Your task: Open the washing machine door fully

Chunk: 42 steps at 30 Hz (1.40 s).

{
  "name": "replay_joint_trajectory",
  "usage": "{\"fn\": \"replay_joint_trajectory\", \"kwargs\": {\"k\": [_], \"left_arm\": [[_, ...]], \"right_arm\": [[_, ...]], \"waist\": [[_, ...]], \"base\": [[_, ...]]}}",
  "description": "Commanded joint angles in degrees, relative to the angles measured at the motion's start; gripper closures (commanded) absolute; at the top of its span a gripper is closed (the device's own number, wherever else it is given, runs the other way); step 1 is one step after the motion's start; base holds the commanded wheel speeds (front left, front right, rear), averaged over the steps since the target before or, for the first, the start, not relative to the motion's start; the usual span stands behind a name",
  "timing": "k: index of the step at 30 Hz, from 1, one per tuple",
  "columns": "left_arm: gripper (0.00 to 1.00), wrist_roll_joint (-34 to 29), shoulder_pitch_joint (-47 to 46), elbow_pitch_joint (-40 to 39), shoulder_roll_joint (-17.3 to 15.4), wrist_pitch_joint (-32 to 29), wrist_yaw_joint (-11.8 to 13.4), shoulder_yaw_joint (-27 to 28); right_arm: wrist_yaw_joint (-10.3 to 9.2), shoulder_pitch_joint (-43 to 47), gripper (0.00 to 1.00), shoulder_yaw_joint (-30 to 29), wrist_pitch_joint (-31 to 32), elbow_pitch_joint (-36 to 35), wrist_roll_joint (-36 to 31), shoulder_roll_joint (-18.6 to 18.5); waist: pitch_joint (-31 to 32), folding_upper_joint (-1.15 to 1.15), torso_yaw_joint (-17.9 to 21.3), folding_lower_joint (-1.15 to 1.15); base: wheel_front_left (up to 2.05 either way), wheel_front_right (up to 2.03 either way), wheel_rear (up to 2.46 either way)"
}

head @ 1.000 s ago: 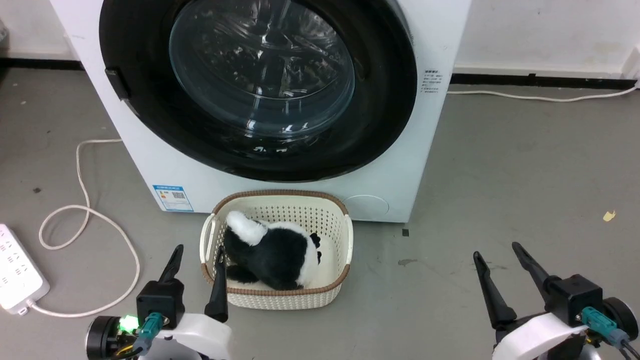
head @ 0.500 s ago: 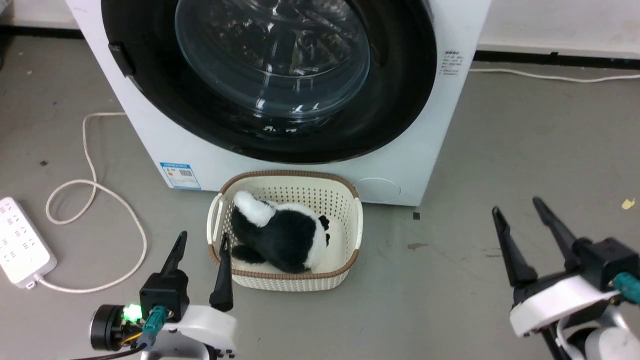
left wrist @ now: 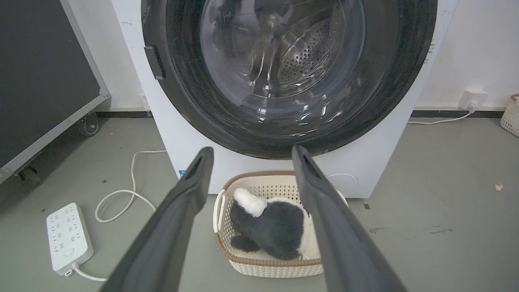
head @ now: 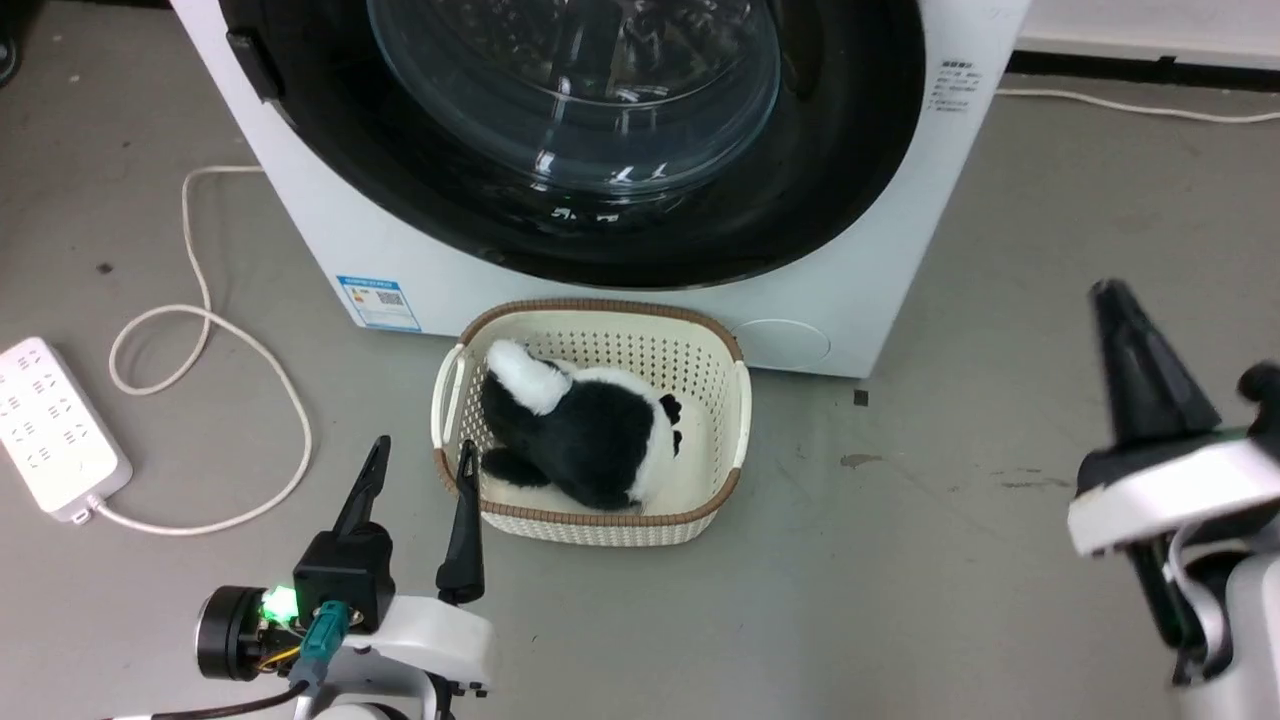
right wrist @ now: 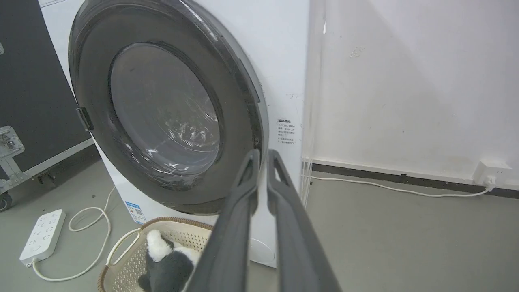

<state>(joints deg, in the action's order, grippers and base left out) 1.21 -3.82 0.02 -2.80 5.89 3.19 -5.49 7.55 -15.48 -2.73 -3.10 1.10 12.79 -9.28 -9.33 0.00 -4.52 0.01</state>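
**Presently: door closed, both claws clear of it**

The white washing machine is seen standing on the grey floor, and most of its front is taken up by the washing machine door. The glossy black disc is seen lying flat against the front of the machine, closed. The perforated steel drum can be made out through its bulging glass window. A small black tab is carried on the door's left rim.

A cream basket with a brown rim is placed on the floor just in front of the machine, below the door. A black-and-white plush toy is held inside it. A white power strip is laid on the floor to the left. Its pale cable is looped between it and the machine. A blue label sticker is fixed low on the machine's front.

The left claw is held released, its fingers spread wide, beside the basket's left front corner, and nothing is gripped. The right claw is clenched, its fingers drawn almost together on nothing. It is raised at the right, apart from the machine, and pointed towards the door's lower right rim.
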Motion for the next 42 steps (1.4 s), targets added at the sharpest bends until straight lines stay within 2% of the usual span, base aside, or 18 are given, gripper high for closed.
{"fn": "replay_joint_trajectory", "kwargs": {"k": [1, 9, 19, 20, 28, 42], "left_arm": [[0.0, 0.34, -1.1, -0.2, -0.03, 0.53, 0.41, -0.45], [0.0, 0.41, -1.97, -0.28, -0.04, 1.48, 0.95, -1.47], [0.0, 0.64, -3.15, -0.3, -0.05, 2.68, 1.65, -2.82], [0.0, 0.73, -3.66, -0.42, -0.05, 3.04, 1.88, -3.18], [0.0, 1.15, -5.46, -0.7, -0.05, 4.0, 2.75, -4.4], [0.0, 1.78, -7.81, -0.93, -0.06, 5.67, 4.21, -6.62]], "right_arm": [[-0.03, -1.59, 1.0, -0.36, 0.05, 0.2, 0.92, -0.48], [-0.03, -8.29, 1.0, -2.7, 2.88, 3.32, 6.58, 0.15], [-0.04, -17.86, 1.0, -7.32, 9.39, 9.18, 14.6, 1.06], [-0.04, -21.39, 1.0, -8.56, 11.72, 11.18, 16.45, 1.31], [-0.04, -30.94, 1.0, -11.46, 18.03, 16.75, 20.77, 1.18], [-0.05, -47.32, 1.0, -20.14, 36.2, 33.61, 27.75, 0.38]], "waist": [[-0.31, 0.0, -0.21, -0.01], [-2.26, 0.0, -1.2, -0.01], [-4.95, 0.0, -2.72, -0.01], [-6.01, 0.0, -3.1, -0.01], [-9.14, 0.0, -4.42, -0.01], [-13.66, 0.0, -7.0, -0.01]], "base": [[0.0, 0.0, 0.0], [0.0, 0.0, 0.0], [0.0, 0.0, 0.0], [0.0, 0.0, 0.0], [0.0, 0.0, 0.0], [0.0, 0.0, 0.0]]}}
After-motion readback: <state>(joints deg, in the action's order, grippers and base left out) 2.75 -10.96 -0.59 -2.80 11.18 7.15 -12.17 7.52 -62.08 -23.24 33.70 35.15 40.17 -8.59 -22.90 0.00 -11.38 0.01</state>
